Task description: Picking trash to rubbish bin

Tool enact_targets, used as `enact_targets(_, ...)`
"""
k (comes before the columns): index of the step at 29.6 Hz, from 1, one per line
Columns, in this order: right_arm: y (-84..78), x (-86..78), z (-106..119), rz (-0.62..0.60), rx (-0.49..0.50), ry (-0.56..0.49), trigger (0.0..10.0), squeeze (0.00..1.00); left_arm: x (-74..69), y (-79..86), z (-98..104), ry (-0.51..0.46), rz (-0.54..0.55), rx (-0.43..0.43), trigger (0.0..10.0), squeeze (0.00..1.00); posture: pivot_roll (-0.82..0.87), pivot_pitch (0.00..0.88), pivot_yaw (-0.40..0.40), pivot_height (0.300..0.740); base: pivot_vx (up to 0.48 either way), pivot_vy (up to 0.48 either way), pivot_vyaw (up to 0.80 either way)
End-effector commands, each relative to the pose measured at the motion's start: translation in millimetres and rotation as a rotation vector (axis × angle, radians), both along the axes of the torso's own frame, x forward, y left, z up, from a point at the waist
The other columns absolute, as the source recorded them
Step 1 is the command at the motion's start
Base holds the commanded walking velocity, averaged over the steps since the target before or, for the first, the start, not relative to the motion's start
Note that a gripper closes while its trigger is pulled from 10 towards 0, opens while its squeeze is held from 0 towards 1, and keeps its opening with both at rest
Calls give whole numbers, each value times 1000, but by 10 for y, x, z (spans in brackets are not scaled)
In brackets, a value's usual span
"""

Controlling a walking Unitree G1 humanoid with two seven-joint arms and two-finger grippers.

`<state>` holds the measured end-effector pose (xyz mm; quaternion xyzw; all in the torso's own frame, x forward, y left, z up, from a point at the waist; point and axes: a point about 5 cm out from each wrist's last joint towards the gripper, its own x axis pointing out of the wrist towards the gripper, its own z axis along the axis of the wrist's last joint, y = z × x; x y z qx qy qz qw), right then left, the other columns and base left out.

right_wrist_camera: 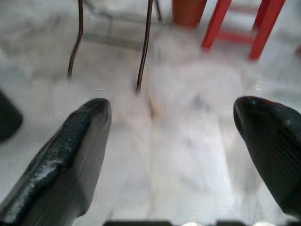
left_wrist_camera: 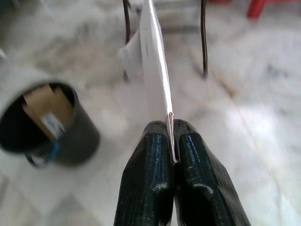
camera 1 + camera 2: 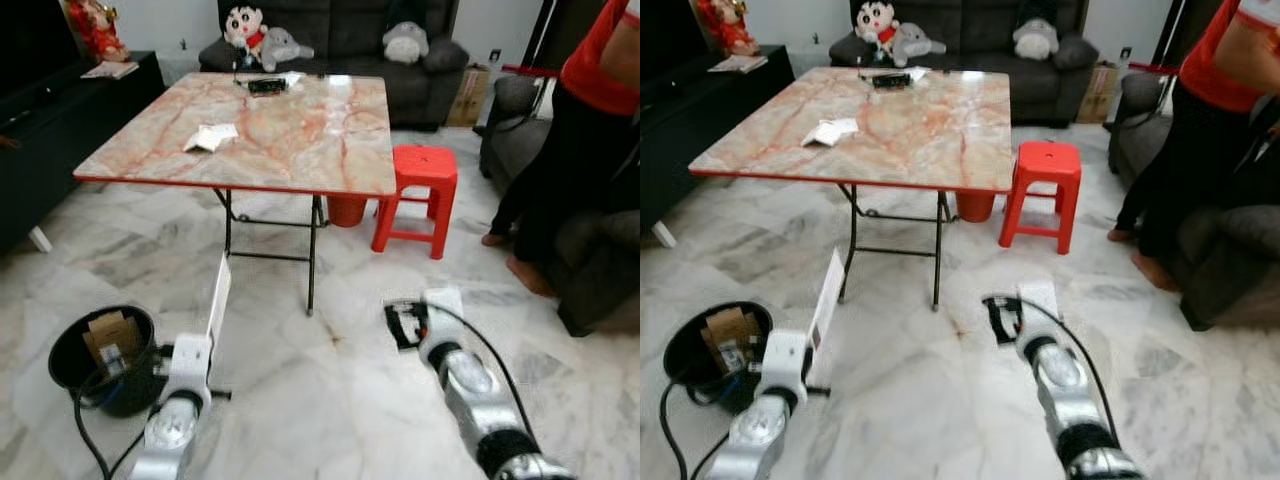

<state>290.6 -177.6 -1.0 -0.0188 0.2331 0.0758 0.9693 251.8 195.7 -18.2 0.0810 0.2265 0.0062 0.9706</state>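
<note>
Setting: a living room with a white marble-tile floor [image 3: 330, 400], seen from the robot's head camera looking forward and down.
Left gripper [image 2: 172, 141]: lower left of the head views, fingers pressed together on the bottom edge of a flat white sheet of card [image 3: 219, 298] that stands edge-on above them.
Card position: upright in the pinch, just right of the bin, its top edge in front of the table's legs.
Rubbish bin [image 3: 105, 360]: round and black, on the floor at lower left, just beside the left arm; a piece of brown cardboard [image 3: 112, 335] and other scraps lie inside.
Right gripper [image 1: 174, 136]: low at lower centre-right of the head views, fingers spread wide apart with only floor between them, holding nothing.
Folding table [image 3: 300, 150]: upper centre, pink-veined marble-pattern top with a red edge on thin black legs.
On the table: a crumpled white wrapper [image 3: 211, 137] towards the left side; a small dark object [image 3: 267, 85] at the far edge, too small to identify.
Red plastic stool [image 3: 415, 195]: right of the table, standing on the floor.
Sofa [image 3: 340, 45]: dark grey, along the top of the frame, with three plush toys [image 3: 245, 28] on its seat.
Person [image 3: 575, 130]: right edge, in a red top and black trousers, barefoot beside a dark armchair [image 3: 600, 260].
</note>
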Motion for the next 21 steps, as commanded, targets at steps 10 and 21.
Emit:
enact_targets(10,-98,-536,-507,-12,-28,337,10000,0,-463,85,-462,316,8,1,10000,0,-41,0,-19,740,0,0,0)
enact_targets(21,62,-727,-651,45,-19,417,10000,0,-741,136,-620,410,113,-13,10000,0,-44,0,-21,740,0,0,0)
